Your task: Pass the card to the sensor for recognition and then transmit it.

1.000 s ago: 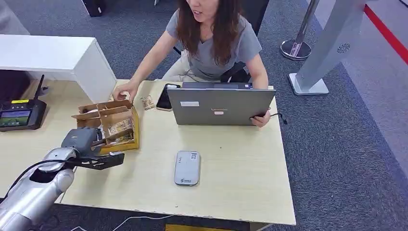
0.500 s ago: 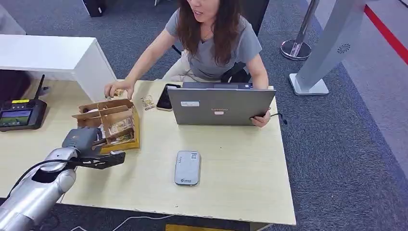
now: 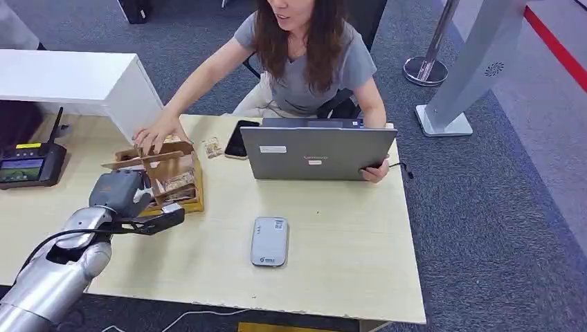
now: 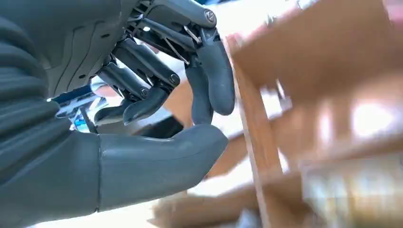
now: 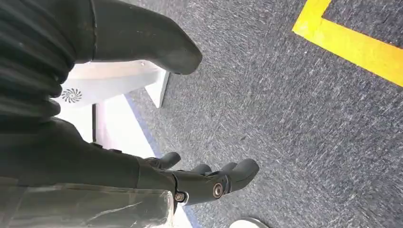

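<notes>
The cardboard card box (image 3: 169,178), its slots holding cards (image 3: 176,182) sleeved in clear plastic, stands just ahead of the left hand (image 3: 128,200). That hand holds nothing; its fingers (image 4: 211,76) curl loosely beside the cardboard divider's edge, thumb apart from them. A person's hand (image 3: 156,131) rests on the box's far side. The grey card reader (image 3: 269,241) lies to the hand's right on open tabletop (image 3: 346,256), near the front edge; the laptop (image 3: 316,151) sits beyond it. The right hand (image 5: 209,183) hangs over carpet, fingers loosely apart, empty.
</notes>
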Controlling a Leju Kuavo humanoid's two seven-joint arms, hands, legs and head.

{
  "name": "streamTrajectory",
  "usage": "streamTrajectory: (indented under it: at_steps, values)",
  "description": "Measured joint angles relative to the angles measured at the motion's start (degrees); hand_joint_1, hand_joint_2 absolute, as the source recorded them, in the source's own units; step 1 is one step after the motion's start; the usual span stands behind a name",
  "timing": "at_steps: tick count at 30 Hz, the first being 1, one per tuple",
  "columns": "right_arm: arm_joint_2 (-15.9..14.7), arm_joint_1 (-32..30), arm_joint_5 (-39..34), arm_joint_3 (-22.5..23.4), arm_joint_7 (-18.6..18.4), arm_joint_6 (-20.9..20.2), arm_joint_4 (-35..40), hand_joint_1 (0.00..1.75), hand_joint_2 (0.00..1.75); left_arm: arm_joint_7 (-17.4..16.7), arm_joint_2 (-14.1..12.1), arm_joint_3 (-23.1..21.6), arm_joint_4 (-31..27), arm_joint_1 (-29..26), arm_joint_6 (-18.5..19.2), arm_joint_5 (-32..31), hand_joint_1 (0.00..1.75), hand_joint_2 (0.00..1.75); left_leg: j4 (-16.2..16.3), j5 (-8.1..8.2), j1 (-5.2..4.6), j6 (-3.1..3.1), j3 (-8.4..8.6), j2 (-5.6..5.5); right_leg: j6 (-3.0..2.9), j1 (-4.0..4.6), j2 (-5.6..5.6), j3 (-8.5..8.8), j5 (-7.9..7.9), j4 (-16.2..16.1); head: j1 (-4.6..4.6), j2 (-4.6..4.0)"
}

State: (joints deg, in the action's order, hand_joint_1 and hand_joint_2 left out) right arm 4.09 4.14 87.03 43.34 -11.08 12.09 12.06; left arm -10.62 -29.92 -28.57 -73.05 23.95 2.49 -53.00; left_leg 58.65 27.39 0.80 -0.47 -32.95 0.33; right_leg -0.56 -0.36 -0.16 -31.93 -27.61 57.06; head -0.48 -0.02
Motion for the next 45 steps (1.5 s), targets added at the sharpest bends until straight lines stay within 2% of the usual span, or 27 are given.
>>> streamTrajectory:
  at_steps: [8,17,18,19,24,27,38,45]
  values:
    - [0.09,-0.01,0.04,0.00,0.09,-0.07,0.00,0.00,1.75,0.02,0.18,2.65,-4.91,-1.05,-0.42,-0.35,1.75,1.75,0.00,0.00,0.01,0.00,0.00,0.00,0.00,0.00,0.00,-0.03,0.00,0.00,-0.02,0.00]
    - [0.22,-0.04,0.39,0.00,0.09,-0.07,0.00,0.00,1.75,0.02,0.61,3.30,-6.44,-1.42,-0.50,-0.74,1.75,1.75,0.00,0.00,0.01,0.00,0.00,0.00,0.00,0.00,0.00,-0.02,0.00,0.00,-0.02,0.00]
    - [0.26,-0.11,0.68,0.00,0.09,-0.07,0.00,0.00,1.75,0.02,0.83,3.50,-6.66,-1.68,-0.42,-0.87,0.28,1.75,0.00,0.00,0.00,0.00,0.00,0.00,0.00,0.00,0.00,-0.02,0.00,0.00,-0.02,0.00]
    - [0.28,-0.12,0.74,0.00,0.09,-0.07,0.00,0.00,1.75,0.02,0.83,3.65,-6.68,-1.76,-0.05,-1.00,0.00,1.75,0.00,0.00,0.00,0.00,0.00,0.00,0.00,0.00,0.00,-0.02,0.00,0.00,-0.02,0.00]
    - [0.37,-0.17,0.81,0.00,0.07,-0.07,0.00,0.00,1.75,-0.02,0.74,3.89,-6.68,-1.75,1.90,-2.25,0.00,1.75,0.00,0.00,0.01,0.00,-0.01,0.00,0.00,0.00,0.00,-0.02,0.00,0.00,-0.02,0.00]
    - [0.37,-0.19,0.83,0.00,-0.09,-0.07,0.00,0.00,1.75,-0.26,-0.46,3.87,-6.68,-1.74,4.79,-2.69,0.00,1.75,0.00,0.00,0.01,0.00,-0.01,0.04,0.00,0.01,0.04,-0.04,0.00,0.00,-0.02,0.00]
    - [0.37,-0.20,0.92,0.00,-0.26,0.07,0.00,0.00,1.75,-0.26,-3.11,3.81,-6.40,-1.82,8.29,-1.94,0.00,1.75,0.00,0.00,0.01,0.00,-0.02,0.02,0.00,0.01,0.04,-0.03,0.00,0.00,-0.02,0.00]
    - [0.37,-0.25,0.90,0.00,-0.26,0.61,0.00,0.00,1.75,-0.70,-6.87,2.91,-6.46,-1.76,13.15,1.35,0.00,1.75,0.00,0.00,0.02,0.00,-0.01,0.03,0.00,0.01,0.06,-0.06,0.00,0.00,-0.02,0.00]
